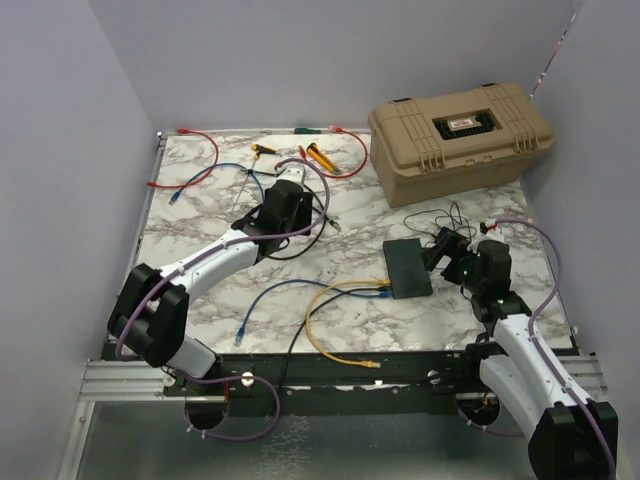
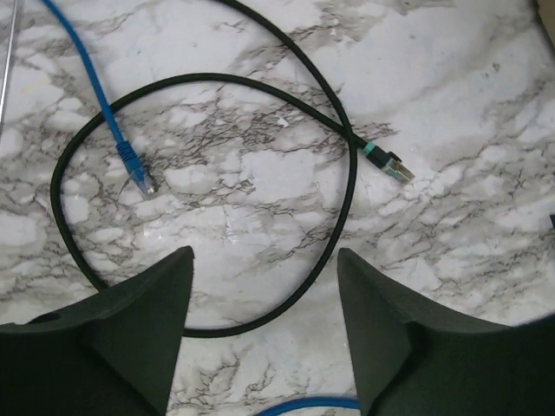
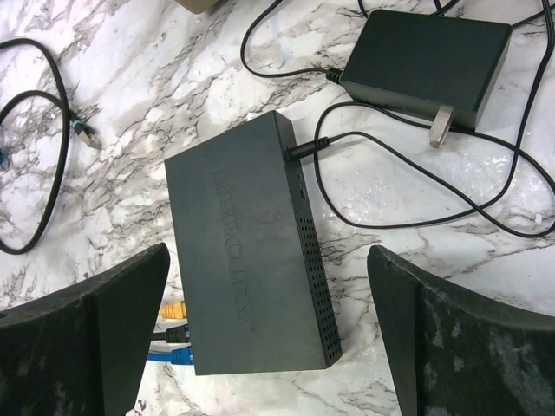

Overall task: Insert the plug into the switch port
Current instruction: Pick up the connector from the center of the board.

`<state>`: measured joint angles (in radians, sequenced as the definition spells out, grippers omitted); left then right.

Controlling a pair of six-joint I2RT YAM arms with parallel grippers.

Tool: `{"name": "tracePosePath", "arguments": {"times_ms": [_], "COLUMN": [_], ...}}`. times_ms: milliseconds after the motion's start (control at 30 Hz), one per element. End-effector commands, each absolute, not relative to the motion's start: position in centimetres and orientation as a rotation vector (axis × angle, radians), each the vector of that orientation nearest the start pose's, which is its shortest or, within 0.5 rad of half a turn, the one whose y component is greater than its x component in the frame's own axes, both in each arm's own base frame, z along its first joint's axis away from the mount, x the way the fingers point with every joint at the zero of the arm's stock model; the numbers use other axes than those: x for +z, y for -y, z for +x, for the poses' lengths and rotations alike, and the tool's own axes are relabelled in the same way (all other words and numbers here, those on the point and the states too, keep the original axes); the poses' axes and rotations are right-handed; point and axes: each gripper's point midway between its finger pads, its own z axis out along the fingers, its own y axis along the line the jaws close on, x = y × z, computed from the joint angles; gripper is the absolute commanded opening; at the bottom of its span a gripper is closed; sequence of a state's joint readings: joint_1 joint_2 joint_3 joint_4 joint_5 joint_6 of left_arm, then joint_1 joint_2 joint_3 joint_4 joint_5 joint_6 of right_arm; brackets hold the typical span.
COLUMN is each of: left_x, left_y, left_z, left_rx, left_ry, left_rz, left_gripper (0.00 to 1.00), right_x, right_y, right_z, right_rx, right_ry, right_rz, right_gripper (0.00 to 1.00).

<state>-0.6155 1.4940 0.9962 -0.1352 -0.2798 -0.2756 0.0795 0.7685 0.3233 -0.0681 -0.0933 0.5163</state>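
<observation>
The switch [image 3: 247, 251] is a flat dark-grey box lying on the marble table [image 1: 200, 220], also seen from above [image 1: 408, 268]. Yellow [image 3: 173, 309], black [image 3: 173, 334] and blue [image 3: 169, 354] plugs sit in its ports on the left edge. My right gripper [image 3: 267, 250] is open and straddles the switch, with a gap on each side. My left gripper [image 2: 264, 253] is open with nothing between its fingers, above a loop of black cable [image 2: 347, 199]. That cable's loose metal-tipped plug [image 2: 392, 162] lies on the marble. A loose blue plug [image 2: 139, 173] lies to its left.
A big tan case [image 1: 460, 140] stands at the back right. The black power adapter [image 3: 425, 61] and its thin cord lie just beyond the switch. Red cables [image 1: 200, 140] and orange-handled tools [image 1: 320, 155] lie at the back. A yellow cable [image 1: 335, 345] loops toward the front edge.
</observation>
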Motion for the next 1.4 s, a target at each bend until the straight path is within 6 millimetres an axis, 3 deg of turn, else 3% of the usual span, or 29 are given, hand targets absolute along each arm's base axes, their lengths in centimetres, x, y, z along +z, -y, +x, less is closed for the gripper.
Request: {"name": "tracePosePath", "arguments": {"times_ms": [0,100,267,400,533,667,933,1167,1367], "left_x": [13.9,13.9,13.3,12.6,12.0,10.6,8.5,8.9,8.4], "left_y": [17.3,14.9,13.0,12.8,11.3,12.5,18.0,16.8,14.5], "left_z": [36.8,37.3,38.4,39.9,41.5,43.2,45.2,48.7,52.1], "left_rx": [-0.166,-0.153,-0.194,-0.322,-0.289,-0.328,-0.245,-0.092,-0.078], "left_ry": [-2.157,-2.152,-2.174,-2.215,-2.194,-2.215,-2.265,-2.174,-2.100], "left_rz": [-0.056,-0.153,-0.238,-0.320,-0.494,-0.574,-0.456,-0.534,-0.704], "left_gripper": [0.78,0.98,0.99,0.99,0.85,0.84,0.83,0.77,0.72], "right_x": [9.3,9.5,9.5,9.5,9.5,9.7,9.5,9.8,9.8], "right_y": [-5.5,-5.6,-5.8,-6.0,-6.2,-6.4,-6.6,-7.2,-7.4], "right_z": [27.0,26.9,26.8,26.8,26.8,26.8,26.7,26.8,26.8], "right_rx": [0.431,0.432,0.438,0.445,0.453,0.463,0.473,0.508,0.514], "right_ry": [-2.044,-2.035,-2.027,-2.023,-2.016,-2.009,-2.019,-1.999,-1.998], "right_rz": [0.404,0.397,0.383,0.373,0.365,0.352,0.339,0.311,0.296], "right_gripper": [1.00,1.00,1.00,1.00,1.00,1.00,1.00,0.99,0.99]}}
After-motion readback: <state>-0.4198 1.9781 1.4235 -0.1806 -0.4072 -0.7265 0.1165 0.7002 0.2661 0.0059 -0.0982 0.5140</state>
